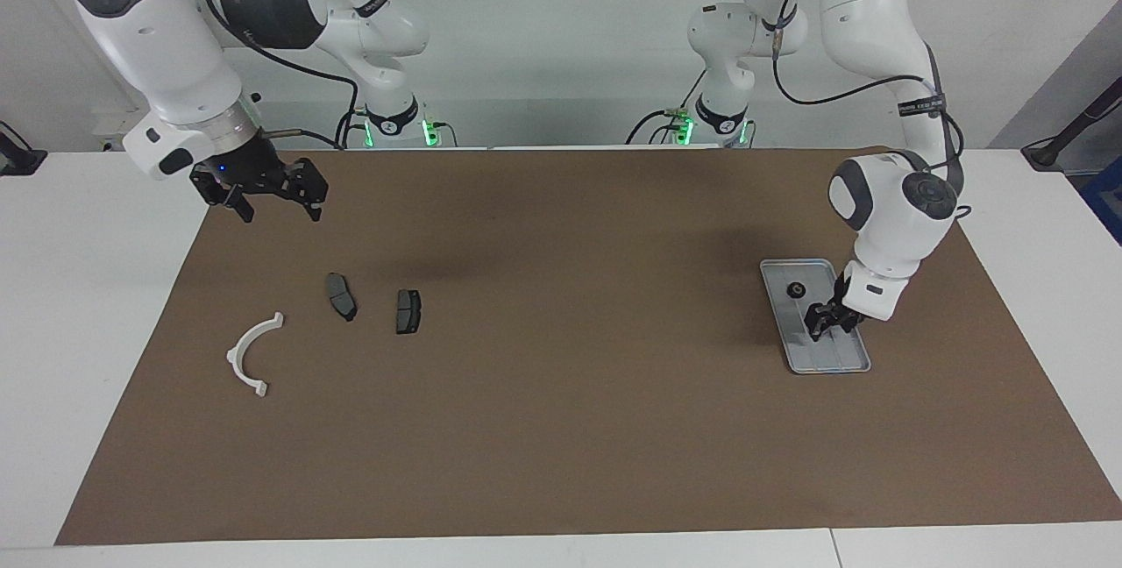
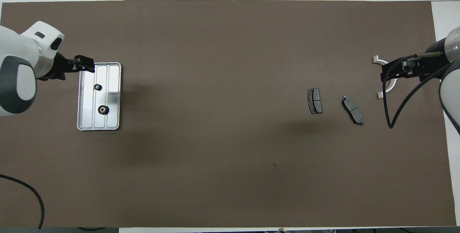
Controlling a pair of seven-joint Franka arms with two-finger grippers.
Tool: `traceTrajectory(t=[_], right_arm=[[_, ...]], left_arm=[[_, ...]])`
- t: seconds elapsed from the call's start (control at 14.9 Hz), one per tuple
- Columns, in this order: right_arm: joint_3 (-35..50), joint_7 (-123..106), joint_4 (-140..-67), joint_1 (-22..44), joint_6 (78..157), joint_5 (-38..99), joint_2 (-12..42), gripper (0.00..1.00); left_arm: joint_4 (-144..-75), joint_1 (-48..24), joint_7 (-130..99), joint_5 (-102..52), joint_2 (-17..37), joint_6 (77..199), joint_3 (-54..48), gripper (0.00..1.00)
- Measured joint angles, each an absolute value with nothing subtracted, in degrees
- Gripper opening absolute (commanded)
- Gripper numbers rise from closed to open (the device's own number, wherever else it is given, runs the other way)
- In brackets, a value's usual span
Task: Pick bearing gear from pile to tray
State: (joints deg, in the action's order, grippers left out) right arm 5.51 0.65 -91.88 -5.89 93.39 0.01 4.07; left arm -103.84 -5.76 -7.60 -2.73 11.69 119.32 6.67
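Two small black gears (image 2: pixel 103 109) lay in the tray (image 2: pixel 114 98) near the left arm's end of the brown mat (image 1: pixel 561 428). The left gripper (image 1: pixel 826 320) hung low over the tray, its finger spread unclear. The right gripper (image 1: pixel 273 200) waited raised near the mat's corner, fingers spread wide, above two brake pads (image 1: pixel 341 296) and a white bracket (image 1: pixel 250 352).

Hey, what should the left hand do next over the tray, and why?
Probably lift straight up and clear. The left hand is low over the tray, two black gears already lie inside, and no more gears show among the brake pads.
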Motion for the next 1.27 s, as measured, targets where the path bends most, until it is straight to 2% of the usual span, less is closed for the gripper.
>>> traceTrajectory(t=[0.34,0.54,0.87,1.27], right_arm=[[5.5,0.6,-94.1,-5.9,93.7,0.0,2.9,1.0],[5.5,0.6,-94.6,-5.9,93.8,0.0,2.5,1.0],[5.5,0.6,-94.8,-5.9,93.8,0.0,2.2,1.0],[5.4,0.6,-94.8,-6.1,93.8,0.0,1.8,1.0]], left_arm=[[-103.3,-5.7,-6.8,-2.7,1.0,108.8,6.7,1.0],[-103.5,-5.7,-6.8,-2.7,-2.3,105.5,6.8,1.0],[-104.1,-5.1,-4.9,-2.6,-2.5,104.9,7.8,1.0],[-97.6,-4.8,-3.7,-0.4,0.8,101.2,4.5,1.0]])
